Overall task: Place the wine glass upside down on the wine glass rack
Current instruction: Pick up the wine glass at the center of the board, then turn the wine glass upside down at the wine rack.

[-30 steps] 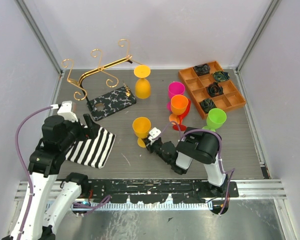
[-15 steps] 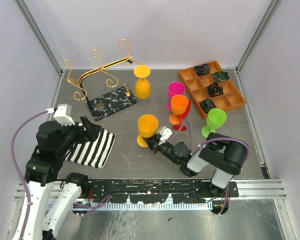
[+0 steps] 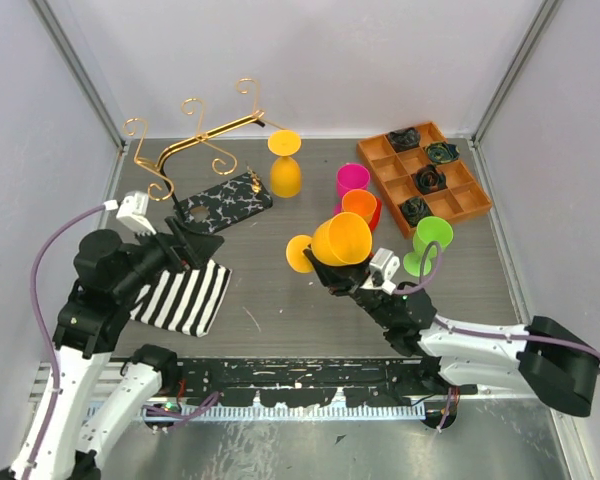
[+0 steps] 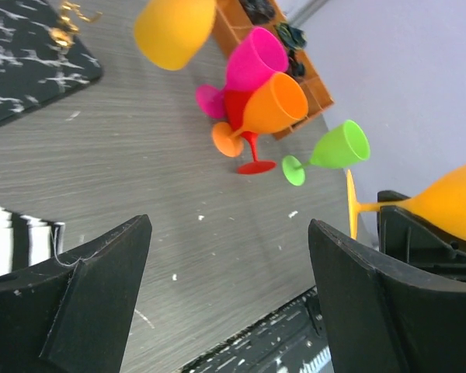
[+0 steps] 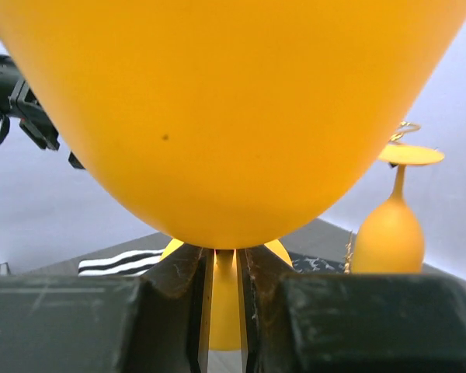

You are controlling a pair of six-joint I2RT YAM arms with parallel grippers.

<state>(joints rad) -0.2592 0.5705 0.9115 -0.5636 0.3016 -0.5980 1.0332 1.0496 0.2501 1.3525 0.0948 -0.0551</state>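
My left tool hangs released near the thin gold scrolled wine glass rack. Right of the rack, my right tool clenches the smooth yellow-orange wine glass by its stem, bowl tilted above the grey desk; the wrist and top views show that pinch.

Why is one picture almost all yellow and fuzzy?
Right wrist view: the held yellow wine glass sits very close to the lens, so its bowl fills the frame and looks soft. Left wrist view: tilted camera, so the green glass seems to lean. Top view: sharp, evenly lit.

Wine glass rack back left, compartment tray back right, inverted glass between.
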